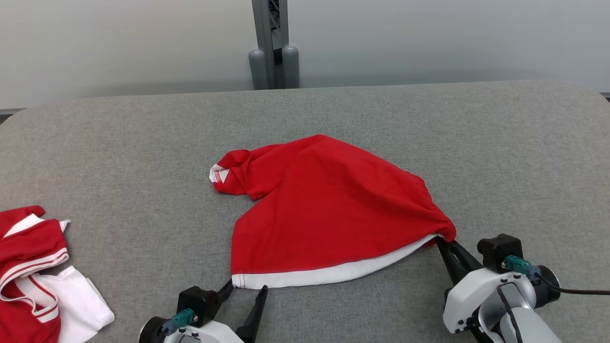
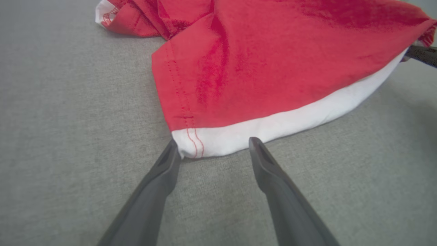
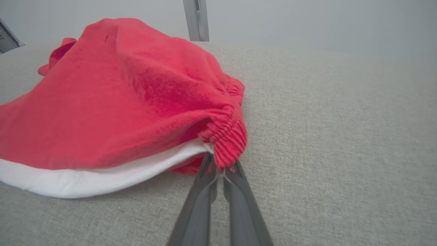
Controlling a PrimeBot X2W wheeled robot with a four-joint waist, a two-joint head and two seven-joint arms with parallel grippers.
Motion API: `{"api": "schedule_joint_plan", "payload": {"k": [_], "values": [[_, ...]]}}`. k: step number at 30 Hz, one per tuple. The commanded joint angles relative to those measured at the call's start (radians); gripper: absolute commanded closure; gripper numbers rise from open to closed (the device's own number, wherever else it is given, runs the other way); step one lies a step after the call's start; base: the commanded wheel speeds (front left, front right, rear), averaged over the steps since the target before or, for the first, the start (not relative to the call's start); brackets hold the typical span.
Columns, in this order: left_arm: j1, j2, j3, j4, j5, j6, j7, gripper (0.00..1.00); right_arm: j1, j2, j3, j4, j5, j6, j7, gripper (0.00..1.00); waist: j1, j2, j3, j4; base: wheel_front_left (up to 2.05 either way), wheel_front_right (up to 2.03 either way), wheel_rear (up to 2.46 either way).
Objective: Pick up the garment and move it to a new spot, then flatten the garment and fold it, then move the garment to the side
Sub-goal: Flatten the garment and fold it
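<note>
Right gripper (image 1: 447, 244) is clamped on the garment's (image 1: 329, 209) elastic corner. My left gripper (image 1: 246, 287) stands wide with its tips at the white hem corner — nothing in it. The garment lies mid-way across the table (image 1: 119, 143), roughly spread, far end bunched. I judge flattening half done — folding and the move aside are left. Other clothes (image 1: 33, 276) sit far left.

I'm holding the left gripper (image 1: 247, 287) low at the lower left of the head view, with its two dark fingers spread wide and pointing forward. I'm pinching the right gripper (image 1: 446, 244) tight at the lower right, fingers pressed together on a gathered corner of the garment (image 1: 329, 209). Its pale forearm is angling in from the bottom-right corner.
</note>
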Motion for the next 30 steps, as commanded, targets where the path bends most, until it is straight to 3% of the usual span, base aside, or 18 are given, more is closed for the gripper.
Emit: {"api": "schedule_joint_plan", "payload": {"k": [1, 4, 6, 7, 9, 11, 14, 16, 23, 30], "values": [[-0.018, 0.004, 0.003, 0.001, 0.003, -0.002, -0.004, 0.00, -0.006, -0.003, -0.002, 0.003, -0.002, 0.000, -0.008, 1.00, 0.0000, 0.0000, -0.001, 0.000, 0.00, 0.00, 0.00], [-0.022, -0.002, 0.004, 0.012, -0.002, -0.007, -0.014, 0.00, -0.006, -0.001, -0.001, 0.011, 0.001, 0.000, -0.011, 1.00, 0.0000, 0.0000, -0.003, -0.002, 0.00, 0.00, 0.00], [-0.030, -0.005, 0.005, 0.022, -0.006, -0.011, -0.020, 0.08, -0.009, -0.001, 0.000, 0.016, 0.002, 0.000, -0.012, 1.00, 0.0000, 0.0000, -0.004, -0.004, 0.00, 0.00, 0.00], [-0.034, -0.007, 0.005, 0.026, -0.006, -0.013, -0.025, 0.17, -0.011, 0.000, 0.002, 0.018, 0.002, 0.000, -0.013, 1.00, 0.0000, 0.0000, -0.004, -0.006, 0.00, 0.00, 0.00], [-0.038, -0.010, 0.003, 0.037, -0.004, -0.016, -0.029, 0.51, -0.012, 0.001, 0.004, 0.020, 0.002, 0.000, -0.015, 1.00, 0.0000, 0.0000, -0.005, -0.009, 0.00, 0.00, 0.00], [-0.039, -0.012, 0.001, 0.047, -0.003, -0.018, -0.035, 0.61, -0.013, 0.002, 0.006, 0.023, 0.004, 0.000, -0.014, 1.00, 0.0000, 0.0000, -0.005, -0.011, 0.00, 0.00, 0.00], [-0.045, -0.014, -0.001, 0.062, -0.005, -0.023, -0.038, 0.89, -0.015, 0.001, 0.006, 0.026, 0.005, 0.000, -0.017, 1.00, 0.0000, 0.0000, -0.004, -0.013, 0.00, 0.00, 0.00], [-0.047, -0.014, -0.004, 0.072, -0.004, -0.025, -0.039, 1.00, -0.015, -0.001, 0.005, 0.029, 0.004, 0.000, -0.019, 1.00, 0.0000, 0.0000, -0.005, -0.013, 0.00, 0.00, 0.00], [-0.054, -0.010, 0.031, 0.061, -0.016, -0.018, -0.059, 1.00, -0.021, 0.001, 0.006, 0.013, 0.027, 0.000, -0.035, 1.00, 0.0000, 0.0000, -0.021, -0.014, 0.00, 0.00, 0.00], [-0.019, -0.010, 0.147, -0.083, -0.083, -0.041, -0.070, 1.00, -0.019, -0.023, 0.031, -0.093, 0.086, 0.000, -0.021, 1.00, 0.0000, 0.0000, -0.066, -0.024, 0.00, 0.00, 0.00]]}}
